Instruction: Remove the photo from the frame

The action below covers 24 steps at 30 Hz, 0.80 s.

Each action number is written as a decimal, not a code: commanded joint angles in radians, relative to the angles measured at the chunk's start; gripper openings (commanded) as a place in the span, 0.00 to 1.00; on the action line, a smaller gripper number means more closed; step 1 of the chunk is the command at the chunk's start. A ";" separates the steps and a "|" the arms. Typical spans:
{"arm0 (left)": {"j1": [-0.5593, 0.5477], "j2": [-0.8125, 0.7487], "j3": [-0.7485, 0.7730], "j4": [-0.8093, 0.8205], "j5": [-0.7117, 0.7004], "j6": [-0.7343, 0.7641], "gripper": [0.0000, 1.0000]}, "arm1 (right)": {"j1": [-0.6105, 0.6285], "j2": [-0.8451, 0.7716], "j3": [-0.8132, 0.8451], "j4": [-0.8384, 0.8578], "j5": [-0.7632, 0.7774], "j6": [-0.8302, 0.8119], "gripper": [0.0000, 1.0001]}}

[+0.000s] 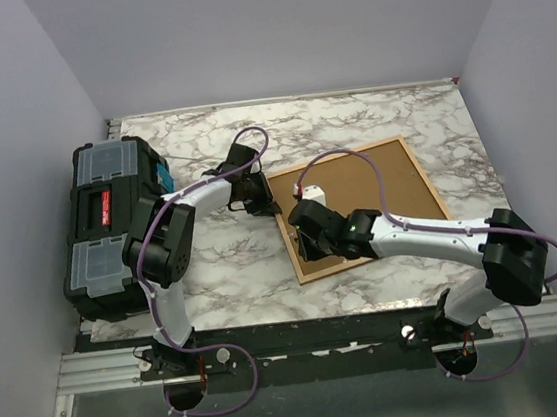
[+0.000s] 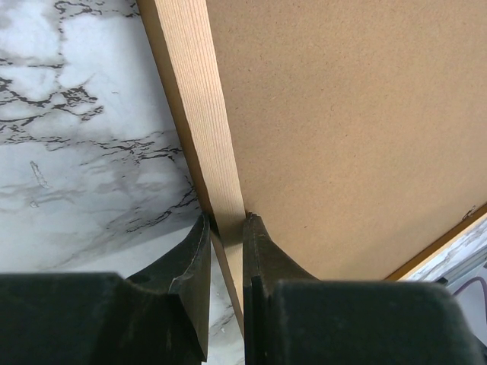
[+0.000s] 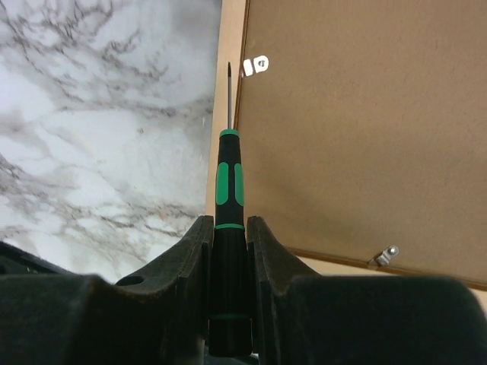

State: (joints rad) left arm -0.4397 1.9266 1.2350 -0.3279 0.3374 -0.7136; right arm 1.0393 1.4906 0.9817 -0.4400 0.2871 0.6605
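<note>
Two grippers work at the left short side of the frame point(image 1: 352, 151), which lies flat on the marble table point(image 1: 349, 120) to the right of the black toolbox point(image 1: 110, 228). The frame is face down, with its plain brown backing board point(image 1: 377, 187) turned up, so the photo cannot be seen. In the top view its long axis appears to run left to right and is turned slightly, so the right end sits farther from the arm bases than the left.

The left gripper point(image 1: 258, 203) is at the frame's far-left corner. In its wrist view the left gripper point(image 2: 226, 220) is nearly closed, with one finger on each side of the pale wooden rail point(image 2: 205, 114), pinching it. The rail runs straight away from the camera, between the marble and the backing board point(image 2: 342, 137).

The right gripper point(image 1: 309, 225) hovers over the near-left part of the frame. Its wrist view shows the right gripper point(image 3: 230, 222) clamped on the black-and-green handle of a screwdriver point(image 3: 229, 182). The screwdriver's shaft points away from the fingers, lying along the frame's rail point(image 3: 232, 30) at the edge of the board. Its tip is just beside a small metal clip point(image 3: 257, 65); whether they touch cannot be told. A second clip point(image 3: 383, 255) sits on the near rail, well apart from the tip.
</note>
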 commanded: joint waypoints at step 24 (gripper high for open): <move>0.002 0.011 0.012 0.038 0.045 0.026 0.00 | -0.066 0.166 0.131 -0.164 -0.135 -0.078 0.00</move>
State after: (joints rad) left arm -0.4385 1.9266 1.2312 -0.3168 0.3389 -0.7143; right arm 0.9680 1.6608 1.1423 -0.5262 0.2226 0.6071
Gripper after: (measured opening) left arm 0.166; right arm 0.252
